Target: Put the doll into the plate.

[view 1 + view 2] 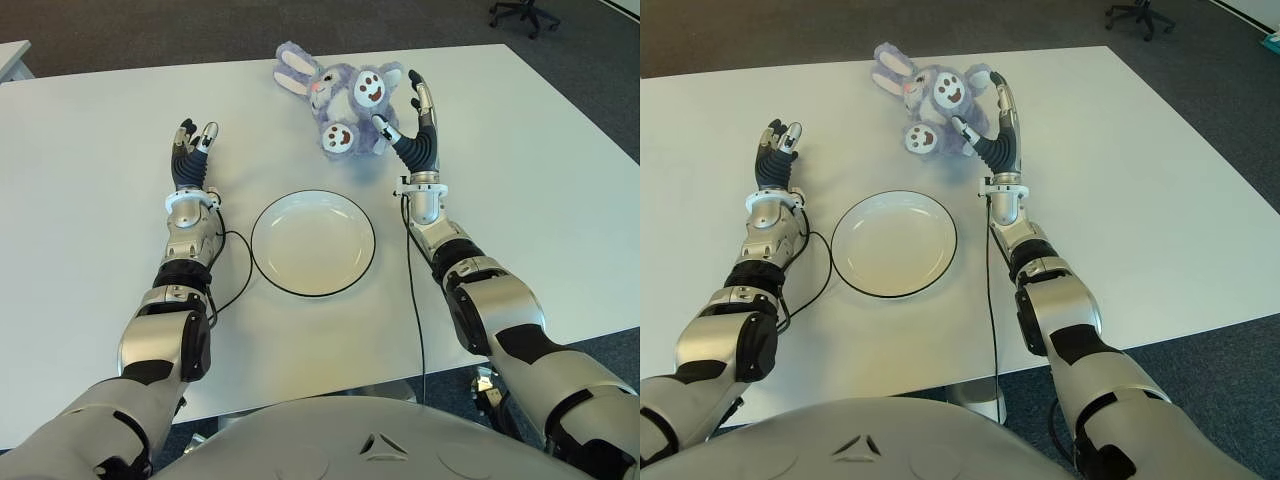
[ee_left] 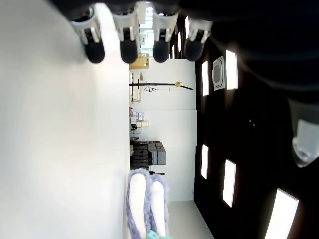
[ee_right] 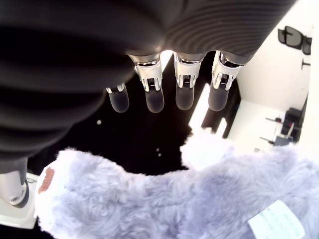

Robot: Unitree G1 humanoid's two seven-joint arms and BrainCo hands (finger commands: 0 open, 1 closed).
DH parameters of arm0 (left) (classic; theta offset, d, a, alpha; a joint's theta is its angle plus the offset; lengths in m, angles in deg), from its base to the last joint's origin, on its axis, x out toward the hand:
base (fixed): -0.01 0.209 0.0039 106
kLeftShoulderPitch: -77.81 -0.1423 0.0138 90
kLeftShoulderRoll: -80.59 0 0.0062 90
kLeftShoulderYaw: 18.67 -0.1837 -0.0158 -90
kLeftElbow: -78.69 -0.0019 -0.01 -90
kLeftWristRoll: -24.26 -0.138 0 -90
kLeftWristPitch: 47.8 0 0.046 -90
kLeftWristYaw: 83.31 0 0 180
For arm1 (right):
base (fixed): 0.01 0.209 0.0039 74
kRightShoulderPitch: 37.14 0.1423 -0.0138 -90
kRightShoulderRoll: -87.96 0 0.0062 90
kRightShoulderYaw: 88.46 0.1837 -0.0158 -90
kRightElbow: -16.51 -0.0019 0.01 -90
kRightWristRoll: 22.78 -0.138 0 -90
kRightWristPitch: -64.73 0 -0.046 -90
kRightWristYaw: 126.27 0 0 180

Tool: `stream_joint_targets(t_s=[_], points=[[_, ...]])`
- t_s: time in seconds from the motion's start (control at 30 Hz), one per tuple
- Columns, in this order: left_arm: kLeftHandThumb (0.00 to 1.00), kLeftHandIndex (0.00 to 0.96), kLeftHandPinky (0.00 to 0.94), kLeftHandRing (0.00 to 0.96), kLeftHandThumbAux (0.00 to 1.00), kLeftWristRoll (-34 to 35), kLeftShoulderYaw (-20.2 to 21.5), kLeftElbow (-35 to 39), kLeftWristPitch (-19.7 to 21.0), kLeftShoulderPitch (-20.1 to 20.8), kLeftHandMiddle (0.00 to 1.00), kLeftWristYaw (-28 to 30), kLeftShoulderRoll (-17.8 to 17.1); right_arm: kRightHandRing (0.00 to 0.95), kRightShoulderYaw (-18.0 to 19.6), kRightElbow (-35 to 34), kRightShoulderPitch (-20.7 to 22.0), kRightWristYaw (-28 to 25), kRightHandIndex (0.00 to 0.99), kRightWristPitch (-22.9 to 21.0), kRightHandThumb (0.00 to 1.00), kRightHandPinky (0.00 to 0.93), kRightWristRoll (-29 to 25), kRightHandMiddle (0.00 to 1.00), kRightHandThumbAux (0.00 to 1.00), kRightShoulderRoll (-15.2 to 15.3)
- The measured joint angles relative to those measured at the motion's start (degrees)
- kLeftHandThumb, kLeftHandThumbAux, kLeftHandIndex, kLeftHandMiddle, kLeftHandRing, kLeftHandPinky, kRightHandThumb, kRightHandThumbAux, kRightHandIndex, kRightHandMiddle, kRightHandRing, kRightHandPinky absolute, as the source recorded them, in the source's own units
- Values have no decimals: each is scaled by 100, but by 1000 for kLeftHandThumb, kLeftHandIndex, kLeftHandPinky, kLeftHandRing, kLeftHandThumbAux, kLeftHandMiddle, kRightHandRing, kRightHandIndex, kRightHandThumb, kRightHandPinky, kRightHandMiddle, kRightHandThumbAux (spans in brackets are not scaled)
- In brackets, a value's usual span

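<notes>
1. Lilac plush rabbit doll (image 1: pixel 345 105) lies on the far side of the white desk (image 1: pixel 90 200); round white plate with a dark rim (image 1: pixel 313 242) sits empty, nearer, between the arms; transfer not yet done.
2. Right hand (image 1: pixel 415 125) stands just right of the doll, fingers (image 3: pixel 184 89) apart and straight, nothing clamped; grasp, lift and drop all remain, by my judgement.
3. Left hand (image 1: pixel 190 150) shows left of the plate, well apart from the doll; fingers (image 2: pixel 124 45) extended, holding nothing.
4. Right wrist view alone shows fur close under the fingertips and a sewn label; eye views alone show the plate.
</notes>
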Motion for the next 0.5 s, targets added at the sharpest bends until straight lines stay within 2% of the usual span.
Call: stream_joint_targets(t_s=[0.5], points=[[0, 0, 7, 49, 441, 4, 6, -2, 0, 6, 60, 0, 1, 0, -138, -63, 4, 85, 0, -1, 201, 0, 192, 0, 396, 45]])
